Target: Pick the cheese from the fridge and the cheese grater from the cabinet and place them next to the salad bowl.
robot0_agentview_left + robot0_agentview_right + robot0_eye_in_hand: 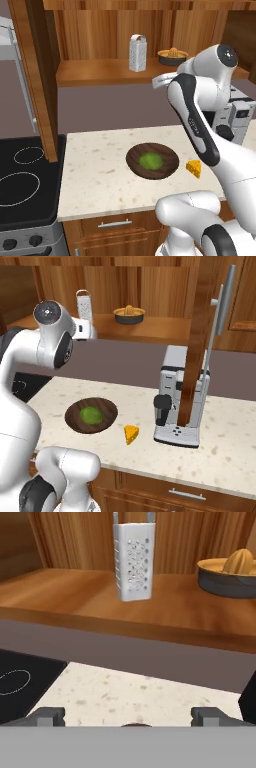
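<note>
The silver cheese grater (137, 52) (84, 305) (134, 559) stands upright on the wooden shelf (75, 597) of the open cabinet. My gripper (129, 716) (157, 82) hovers in front of the shelf and at about its height. It points at the grater, open and holding nothing, well short of it. The salad bowl (152, 161) (91, 415), dark wood with a green mound, sits on the speckled counter (100, 170). The orange cheese wedge (194, 168) (131, 433) lies on the counter just right of the bowl. The fridge is out of view.
A small dark bowl with an orange-yellow item (173, 56) (225, 574) sits on the shelf right of the grater. Open cabinet doors (37, 75) (200, 341) hang at both sides. A coffee machine (180, 401) stands on the right, a black stove (25, 185) on the left.
</note>
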{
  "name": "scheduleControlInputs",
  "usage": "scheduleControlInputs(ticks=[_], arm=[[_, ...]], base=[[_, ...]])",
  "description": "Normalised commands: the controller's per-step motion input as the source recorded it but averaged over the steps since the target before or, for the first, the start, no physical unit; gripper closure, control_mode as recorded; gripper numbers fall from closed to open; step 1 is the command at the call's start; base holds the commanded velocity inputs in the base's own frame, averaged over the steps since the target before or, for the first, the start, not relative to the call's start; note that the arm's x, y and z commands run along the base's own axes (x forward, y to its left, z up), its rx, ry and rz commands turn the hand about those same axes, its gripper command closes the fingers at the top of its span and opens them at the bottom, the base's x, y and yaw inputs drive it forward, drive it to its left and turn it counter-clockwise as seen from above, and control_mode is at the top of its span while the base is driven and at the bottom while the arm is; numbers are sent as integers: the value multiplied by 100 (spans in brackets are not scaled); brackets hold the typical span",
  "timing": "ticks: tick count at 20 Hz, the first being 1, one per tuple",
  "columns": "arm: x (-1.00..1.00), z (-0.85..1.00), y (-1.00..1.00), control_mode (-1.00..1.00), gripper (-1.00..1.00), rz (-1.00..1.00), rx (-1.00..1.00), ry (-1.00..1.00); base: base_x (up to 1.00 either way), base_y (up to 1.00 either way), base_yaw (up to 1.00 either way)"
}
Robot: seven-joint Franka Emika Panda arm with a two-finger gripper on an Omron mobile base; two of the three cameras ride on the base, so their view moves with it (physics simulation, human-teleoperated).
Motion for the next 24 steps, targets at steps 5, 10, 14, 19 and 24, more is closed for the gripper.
scheduleControlInputs(ticks=[5,10,14,19,24], arm=[[33,15,0,-100,-100,11,0,-6],[37,19,1,-100,-100,11,0,0],[35,19,9,-100,-100,4,0,0],[36,10,9,-100,-100,1,0,2],[37,-2,4,-100,-100,0,0,0]], base=[[0,0,0],[0,0,0],[0,0,0],[0,0,0],[0,0,0]])
